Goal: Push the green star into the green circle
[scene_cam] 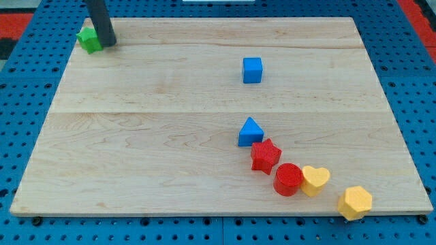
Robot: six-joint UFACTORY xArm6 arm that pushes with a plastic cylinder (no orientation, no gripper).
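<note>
A green block (88, 39) sits at the board's top left corner, partly hidden by my rod; its shape looks like a star, though I cannot be sure. No separate green circle shows. My tip (107, 43) rests on the board right against the green block's right side.
A blue cube (252, 69) lies at upper centre. A blue triangle (250, 132), red star (265, 156), red circle (288, 180), yellow heart (315, 180) and yellow hexagon (355, 202) form a diagonal chain at the lower right. The wooden board (136, 136) lies on blue pegboard.
</note>
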